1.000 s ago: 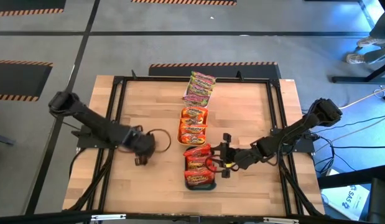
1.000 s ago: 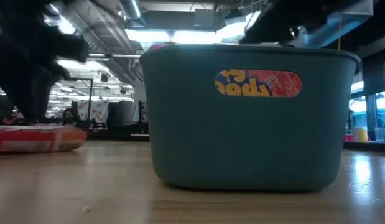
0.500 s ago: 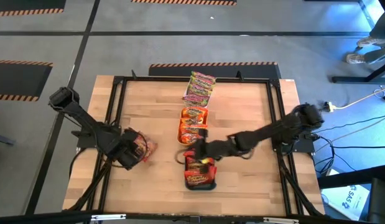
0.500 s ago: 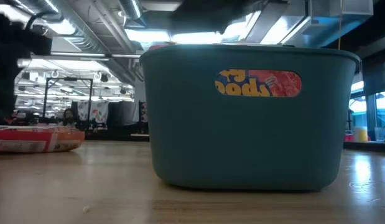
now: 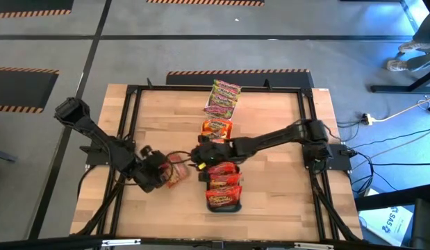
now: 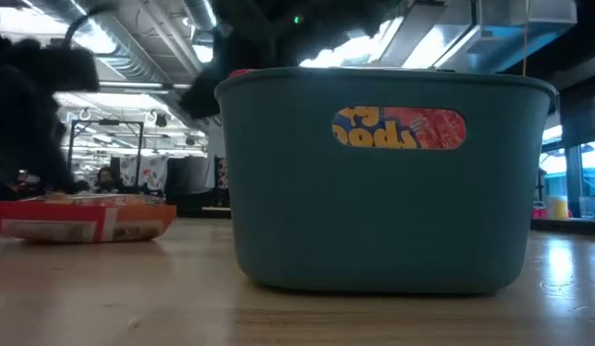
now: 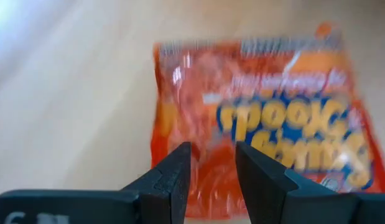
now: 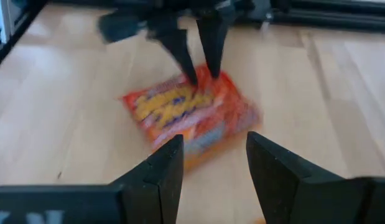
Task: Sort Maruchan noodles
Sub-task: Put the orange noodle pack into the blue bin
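A red-orange Maruchan packet (image 5: pixel 177 170) lies flat on the table left of centre, also seen in the low view (image 6: pixel 86 219). My left gripper (image 5: pixel 161 174) stands at its left end, fingers narrowly open (image 7: pixel 211 149) over the packet (image 7: pixel 273 118). My right gripper (image 5: pixel 199 154) is open (image 8: pixel 214 143), reaching across from the right and stopping short of the packet (image 8: pixel 186 115). Red packets (image 5: pixel 224 187) lie in the teal tray (image 6: pixel 384 211). Orange packets (image 5: pixel 217 127) and green-pink packets (image 5: pixel 224 97) lie farther back. My left gripper's fingertips (image 8: pixel 192 76) come down slanting from the table's left onto the packet's left end (image 8: pixel 180 87). Whether they touch it, I cannot tell. The packet lies flat on the table.
The three packet groups form a line down the table's middle, and the teal tray stands nearest the near edge. A black frame (image 5: pixel 131 111) runs round the wooden top. There is bare wood to the left and right of the line.
My right gripper has swept from beside the teal tray toward the table's left, past the line of packets, up to the loose packet. My left gripper has hardly moved. The packet has slid along the table toward the centre.
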You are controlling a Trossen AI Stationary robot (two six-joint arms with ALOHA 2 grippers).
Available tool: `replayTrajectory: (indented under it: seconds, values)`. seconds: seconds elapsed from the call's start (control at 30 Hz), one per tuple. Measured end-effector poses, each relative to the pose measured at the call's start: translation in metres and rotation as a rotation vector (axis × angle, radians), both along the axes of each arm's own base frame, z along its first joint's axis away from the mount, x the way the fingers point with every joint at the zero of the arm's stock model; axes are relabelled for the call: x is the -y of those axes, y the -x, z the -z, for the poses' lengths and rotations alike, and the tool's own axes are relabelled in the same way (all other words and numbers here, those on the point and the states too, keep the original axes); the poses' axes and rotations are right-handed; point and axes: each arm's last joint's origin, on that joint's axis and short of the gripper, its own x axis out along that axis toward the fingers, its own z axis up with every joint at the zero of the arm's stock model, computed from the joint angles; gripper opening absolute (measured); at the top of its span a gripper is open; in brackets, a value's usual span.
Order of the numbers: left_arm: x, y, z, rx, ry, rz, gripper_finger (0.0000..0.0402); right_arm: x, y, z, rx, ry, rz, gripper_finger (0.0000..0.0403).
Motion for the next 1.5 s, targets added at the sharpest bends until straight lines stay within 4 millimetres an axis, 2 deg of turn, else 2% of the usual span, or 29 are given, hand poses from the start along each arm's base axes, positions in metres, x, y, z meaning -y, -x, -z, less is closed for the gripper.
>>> replayTrajectory:
  seconds: [0.1, 0.23, 0.47, 0.63, 0.83, 1.0, 1.13, 1.33, 1.5]
  values:
    - [0.002, -0.008, -0.004, 0.053, -0.112, 0.138, 0.0121, 0.004, -0.011, 0.012, 0.006, -0.026, -0.02, 0.0156]
    - [0.0, -0.015, -0.007, 0.072, -0.201, 0.202, 0.0121, 0.001, -0.019, 0.023, 0.019, -0.049, -0.045, 0.0156]
    - [0.001, -0.017, -0.033, 0.051, -0.037, 0.12, 0.0121, 0.0, -0.021, 0.026, 0.027, -0.049, -0.048, 0.016]
    - [0.008, -0.016, -0.045, 0.073, 0.054, 0.059, 0.0121, 0.0, -0.021, 0.027, 0.026, -0.042, -0.052, 0.0209]
    - [0.013, -0.013, -0.045, 0.11, 0.159, -0.058, 0.0121, 0.0, -0.023, 0.038, 0.001, -0.039, -0.052, 0.0292]
    - [0.011, -0.012, -0.044, 0.097, 0.252, -0.18, 0.0125, 0.0, -0.023, 0.044, -0.016, -0.034, -0.053, 0.033]
    - [0.004, -0.012, -0.04, 0.098, 0.318, -0.326, 0.0142, 0.0, -0.023, 0.044, -0.016, -0.019, -0.064, 0.0343]
    - [0.002, -0.013, -0.039, 0.055, 0.377, -0.358, 0.0171, 0.0, -0.023, 0.045, -0.016, -0.006, -0.073, 0.0342]
    - [-0.004, -0.016, -0.032, -0.07, 0.42, -0.377, 0.0213, 0.0, -0.023, 0.045, -0.016, -0.006, -0.072, 0.0343]
